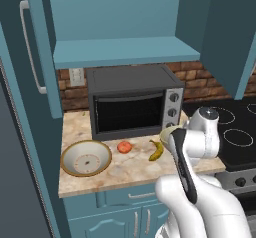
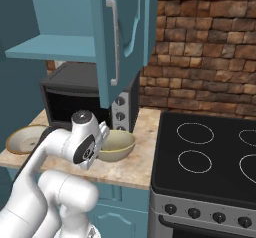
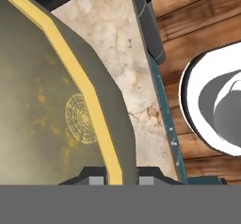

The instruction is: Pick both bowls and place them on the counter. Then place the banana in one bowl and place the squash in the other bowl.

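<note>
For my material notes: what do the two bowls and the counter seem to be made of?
Shallow bowl: looks like glazed ceramic, whitish inside, brown rim. Deeper bowl: probably matte stoneware, speckled olive-tan with a yellow rim band. Counter: appears to be polished stone, beige with brown mottling.

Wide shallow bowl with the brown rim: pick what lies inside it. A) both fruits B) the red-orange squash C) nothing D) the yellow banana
C: the wide shallow bowl with the brown rim shows a bare whitish inside, while the small round red-orange squash and the curved yellow banana lie beside it on the beige mottled stone counter.
</note>
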